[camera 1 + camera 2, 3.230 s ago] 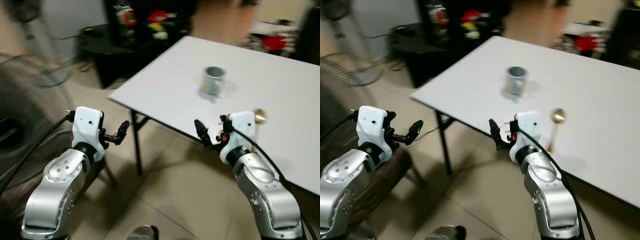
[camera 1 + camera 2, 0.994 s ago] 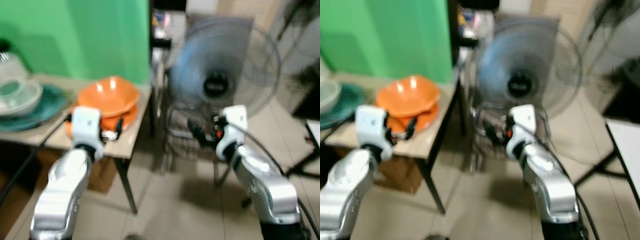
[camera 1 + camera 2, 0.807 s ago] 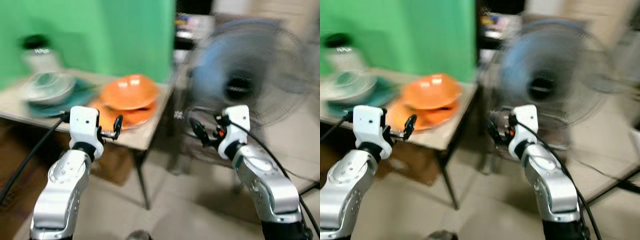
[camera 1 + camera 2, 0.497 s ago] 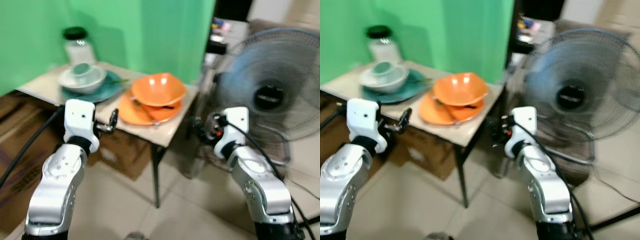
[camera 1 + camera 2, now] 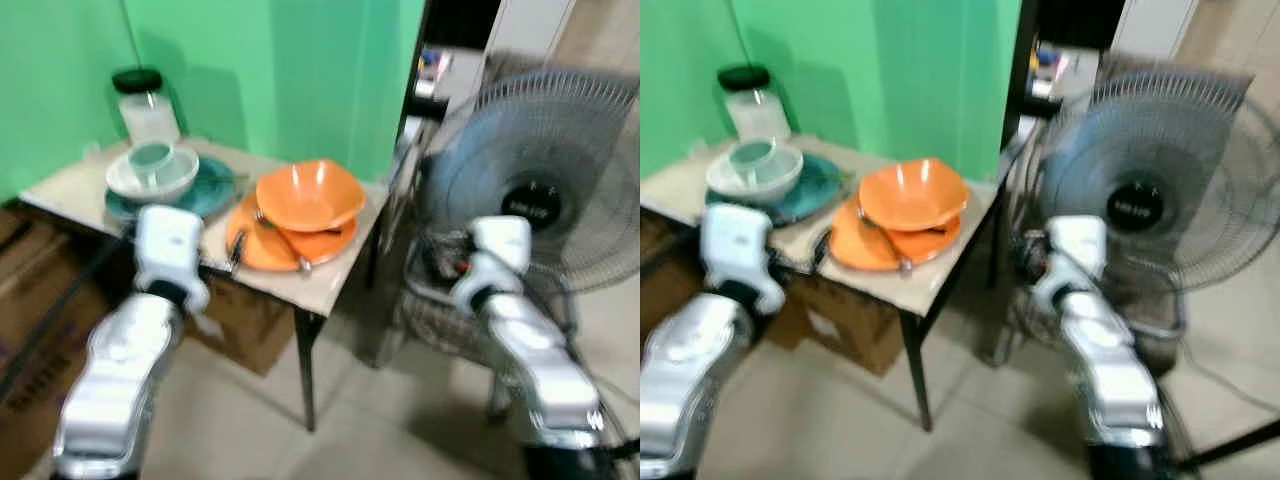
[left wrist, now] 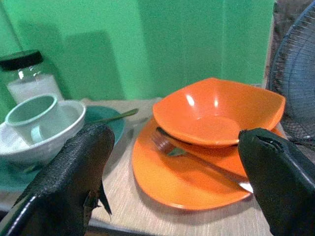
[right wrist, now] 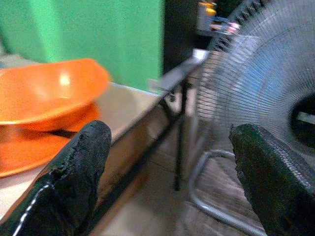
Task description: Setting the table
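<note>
The left tool [image 6: 172, 162] is held up in front of a small counter [image 5: 330, 285], its two black fingers [image 6: 69, 172] spread wide with nothing between them, pointing at the dishes. Just past those fingers lies an orange plate [image 6: 172, 182] with an orange bowl [image 6: 219, 110] sitting on its far half, and a fork [image 6: 197, 160] rests on the plate with its tines tucked under the bowl's edge. Beside the plate, further along the counter toward the robot's left, is a teal plate [image 5: 205, 195] carrying a white bowl [image 6: 44, 142], and a pale green cup [image 6: 32, 118] sits inside that bowl. A thin utensil [image 6: 110, 117] lies on the teal plate's rim. Behind them a glass jar with a black lid [image 5: 143, 100] stands against the green wall [image 5: 280, 70]. The right tool [image 7: 172, 162] hangs released as well, fingers apart and empty, off the counter's end and near a standing fan [image 5: 535, 190] on the tiled floor [image 5: 380, 430]. A cardboard box [image 5: 245, 325] sits under the counter.
</note>
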`<state>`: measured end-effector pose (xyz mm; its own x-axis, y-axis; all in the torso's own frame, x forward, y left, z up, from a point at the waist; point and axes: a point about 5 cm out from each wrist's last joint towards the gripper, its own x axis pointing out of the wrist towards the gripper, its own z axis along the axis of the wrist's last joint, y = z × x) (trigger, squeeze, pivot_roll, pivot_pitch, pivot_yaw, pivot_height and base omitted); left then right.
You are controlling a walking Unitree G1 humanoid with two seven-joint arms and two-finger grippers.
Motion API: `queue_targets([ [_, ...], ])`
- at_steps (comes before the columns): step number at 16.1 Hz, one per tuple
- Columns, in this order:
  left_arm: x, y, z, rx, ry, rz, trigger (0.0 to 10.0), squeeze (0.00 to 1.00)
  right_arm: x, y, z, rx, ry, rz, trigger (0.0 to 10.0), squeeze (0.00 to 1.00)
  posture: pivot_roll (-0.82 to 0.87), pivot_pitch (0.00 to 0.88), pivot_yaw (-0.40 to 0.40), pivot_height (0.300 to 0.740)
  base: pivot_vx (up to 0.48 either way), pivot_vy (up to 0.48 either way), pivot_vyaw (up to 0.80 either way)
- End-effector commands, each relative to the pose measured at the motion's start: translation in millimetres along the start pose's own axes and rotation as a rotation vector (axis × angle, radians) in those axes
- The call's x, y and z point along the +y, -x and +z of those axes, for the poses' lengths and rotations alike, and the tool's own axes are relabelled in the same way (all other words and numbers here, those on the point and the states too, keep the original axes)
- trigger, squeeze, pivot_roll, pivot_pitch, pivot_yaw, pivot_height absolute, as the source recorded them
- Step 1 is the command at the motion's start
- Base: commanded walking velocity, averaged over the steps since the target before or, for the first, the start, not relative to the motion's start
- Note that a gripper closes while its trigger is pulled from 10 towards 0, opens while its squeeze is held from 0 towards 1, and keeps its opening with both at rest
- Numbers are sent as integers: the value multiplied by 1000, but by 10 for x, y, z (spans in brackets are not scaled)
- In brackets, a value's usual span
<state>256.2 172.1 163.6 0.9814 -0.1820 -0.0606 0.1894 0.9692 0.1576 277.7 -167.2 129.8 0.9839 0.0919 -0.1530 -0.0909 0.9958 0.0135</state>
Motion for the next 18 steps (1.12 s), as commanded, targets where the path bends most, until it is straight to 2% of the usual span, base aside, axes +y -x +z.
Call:
queue_targets([
  [1, 55, 18, 41, -13, -16, 12, 10000, 0, 162, -32, 71, -36, -16, 73, 10000, 0, 197, 0, 3, 740, 382, 0, 613],
  [6, 22, 50, 26, -5, -34, -18, 10000, 0, 227, -62, 107, -45, -33, 106, 10000, 0, 207, 0, -4, 740, 374, 0, 800],
  [8, 13, 61, 24, 1, -53, -38, 10000, 0, 191, -95, 134, -51, -100, 66, 10000, 0, 216, 0, -6, 740, 332, 0, 0],
  [10, -9, 76, 24, 4, -63, -79, 10000, 0, 142, -127, 186, -54, -106, 37, 10000, 0, 217, 0, -5, 740, 0, 0, 0],
  [11, -53, 92, 37, -3, -63, -164, 10000, 0, 35, -172, 259, -39, -132, -16, 10000, 0, 215, 0, -6, 740, 0, 0, 0],
  [12, -70, 94, 41, -4, -58, -193, 10000, 0, 8, -183, 278, -33, -148, -24, 10000, 0, 215, 0, -6, 740, 0, 0, 0],
  [14, -201, 99, 66, -16, -40, -356, 10000, 0, -143, -229, 360, 14, -166, -66, 10000, 0, 215, 0, -7, 740, 0, 0, 0],
  [16, -252, 107, 61, -5, -25, -437, 10000, 0, -269, -267, 431, 43, -180, -107, 10000, 0, 212, 0, -3, 740, 0, 0, 0],
  [18, -288, 115, 57, 13, -14, -500, 10000, 0, -482, -277, 385, 167, -193, -207, 10000, 0, 210, 0, -3, 740, 0, 0, 0],
])
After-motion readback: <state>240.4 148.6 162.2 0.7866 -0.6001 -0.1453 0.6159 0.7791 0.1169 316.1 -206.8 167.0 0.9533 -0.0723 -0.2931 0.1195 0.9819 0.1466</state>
